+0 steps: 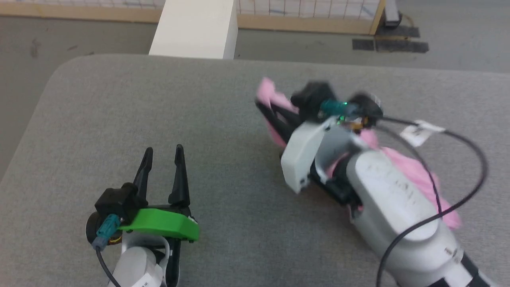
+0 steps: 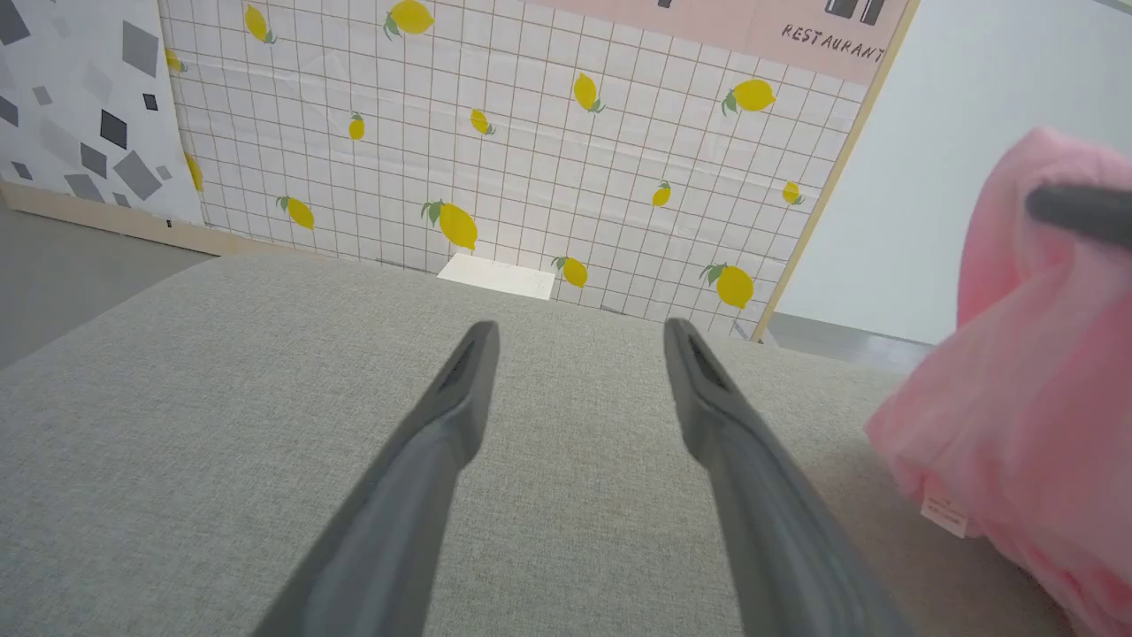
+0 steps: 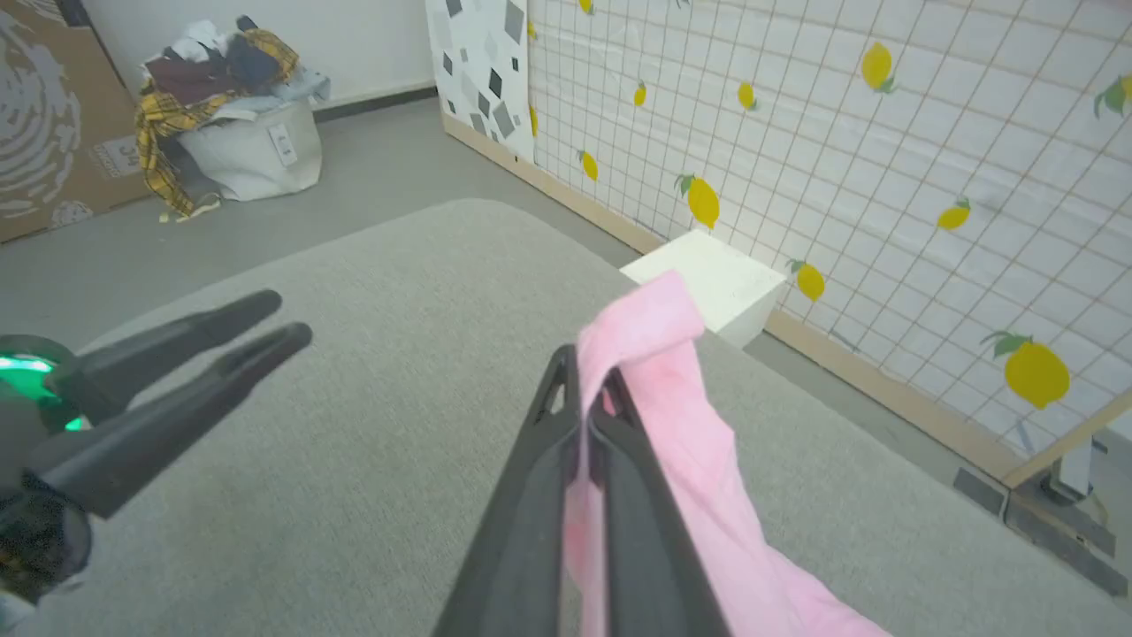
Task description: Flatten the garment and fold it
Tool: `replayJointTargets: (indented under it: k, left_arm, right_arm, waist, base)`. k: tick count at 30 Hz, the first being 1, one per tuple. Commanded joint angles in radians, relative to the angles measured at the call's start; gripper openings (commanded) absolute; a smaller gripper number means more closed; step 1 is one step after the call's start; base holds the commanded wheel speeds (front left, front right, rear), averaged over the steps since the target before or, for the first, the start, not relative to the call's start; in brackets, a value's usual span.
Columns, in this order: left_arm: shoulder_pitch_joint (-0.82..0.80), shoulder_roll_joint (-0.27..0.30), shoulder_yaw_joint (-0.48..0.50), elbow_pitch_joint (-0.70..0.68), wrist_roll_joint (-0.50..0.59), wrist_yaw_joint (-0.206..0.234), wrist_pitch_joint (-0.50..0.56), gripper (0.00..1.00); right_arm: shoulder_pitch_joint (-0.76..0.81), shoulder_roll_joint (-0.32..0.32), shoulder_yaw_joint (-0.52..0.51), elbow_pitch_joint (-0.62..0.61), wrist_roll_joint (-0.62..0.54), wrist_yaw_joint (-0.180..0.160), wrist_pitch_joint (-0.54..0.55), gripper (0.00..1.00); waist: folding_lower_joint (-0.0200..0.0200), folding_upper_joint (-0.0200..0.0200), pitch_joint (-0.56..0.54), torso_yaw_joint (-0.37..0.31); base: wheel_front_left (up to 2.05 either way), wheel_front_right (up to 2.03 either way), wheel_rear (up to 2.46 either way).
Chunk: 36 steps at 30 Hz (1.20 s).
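Nearest the lens at lower left, the left gripper (image 1: 163, 150) hovers well above the grey padded table (image 1: 223, 119), fingers apart and empty, likely free to take a second corner. To its right, the right gripper (image 3: 585, 385) is pinched tight on an edge of the pink shorts (image 1: 410, 167), holding that end up while the rest trails on the table, probably so the bunched cloth can be drawn flat.

Soft matt cloth = garment (image 3: 681, 416); rough-ish woven grey fabric = desk (image 1: 119, 119); matt blk plastic = left end effector (image 2: 579, 332).
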Motion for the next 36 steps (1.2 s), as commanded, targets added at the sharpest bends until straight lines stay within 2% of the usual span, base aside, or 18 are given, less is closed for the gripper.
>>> replayJointTargets:
  k: [1,4,7,14,17,18,19,20,23,26,31,36]
  left_arm:
    - [0.007,-0.002,0.002,0.001,0.005,-0.003,-0.005,1.00]
    - [0.019,-0.002,0.005,0.000,0.006,-0.002,-0.005,1.00]
    - [0.027,-0.002,0.007,-0.004,0.008,-0.001,-0.005,1.00]
    - [0.033,-0.002,-0.004,-0.013,0.004,-0.003,-0.005,1.00]
    - [0.038,-0.002,-0.004,-0.010,0.003,-0.005,-0.005,1.00]
    - [0.041,-0.002,-0.001,-0.005,0.006,-0.008,-0.005,1.00]
    - [0.042,-0.002,-0.001,-0.003,0.008,-0.009,-0.005,1.00]
    - [0.043,-0.002,-0.002,-0.001,0.010,-0.011,-0.005,1.00]
    - [0.045,-0.002,-0.003,0.006,0.017,-0.018,-0.005,1.00]
    - [0.044,-0.002,-0.010,0.013,0.020,-0.026,-0.005,1.00]
    - [0.012,-0.002,-0.062,0.057,0.008,-0.036,0.001,1.00]
    - [-0.093,-0.002,-0.158,0.147,-0.044,-0.030,0.084,1.00]
  right_arm:
    - [-0.026,0.000,-0.011,-0.030,0.013,-0.001,-0.030,0.00]
    - [-0.045,0.000,-0.080,-0.084,0.012,-0.001,-0.075,0.00]
    - [-0.019,0.000,-0.215,-0.079,-0.043,-0.001,-0.065,0.00]
    - [0.188,-0.001,-0.645,-0.032,-0.245,-0.001,0.019,0.00]
    - [0.291,-0.001,-0.786,-0.033,-0.281,-0.001,0.043,0.00]
    - [0.387,-0.001,-0.880,-0.037,-0.285,-0.001,0.045,0.28]
    - [0.411,-0.001,-0.895,-0.040,-0.284,-0.001,0.040,0.94]
    - [0.437,0.000,-0.915,-0.040,-0.271,-0.001,0.035,1.00]
    - [0.491,0.000,-0.944,-0.049,-0.241,-0.001,-0.004,1.00]
    - [0.533,0.000,-0.941,-0.073,-0.217,-0.001,-0.088,1.00]
    - [0.611,0.000,-0.828,-0.134,-0.198,-0.001,-0.212,1.00]
    - [0.653,0.000,-0.712,-0.164,-0.171,-0.001,-0.264,1.00]
  waist:
    - [-0.0001,0.0000,-0.035,-0.023]
    - [-0.0001,0.0000,-0.047,-0.030]
    - [-0.0001,0.0000,-0.050,-0.035]
    - [-0.0001,0.0000,-0.038,-0.029]
    - [-0.0001,0.0000,-0.035,-0.034]
    - [-0.0001,0.0000,-0.039,-0.049]
    - [-0.0001,0.0000,-0.041,-0.055]
    - [-0.0001,0.0000,-0.043,-0.062]
    - [-0.0001,0.0000,-0.049,-0.088]
    - [-0.0001,0.0000,-0.056,-0.118]
    - [-0.0001,0.0000,-0.056,-0.163]
    - [-0.0001,0.0000,-0.040,-0.208]
  base:
    - [0.00,0.00,0.00]
    - [0.00,0.00,0.00]
    - [0.00,0.00,0.00]
    - [0.00,0.00,0.00]
    - [0.00,0.00,0.00]
    - [0.00,0.00,0.00]
    - [0.00,0.00,0.00]
    - [0.00,0.00,0.00]
    - [0.00,0.00,0.00]
    - [0.00,0.00,0.00]
    - [0.00,0.00,0.00]
    - [0.00,0.00,0.00]
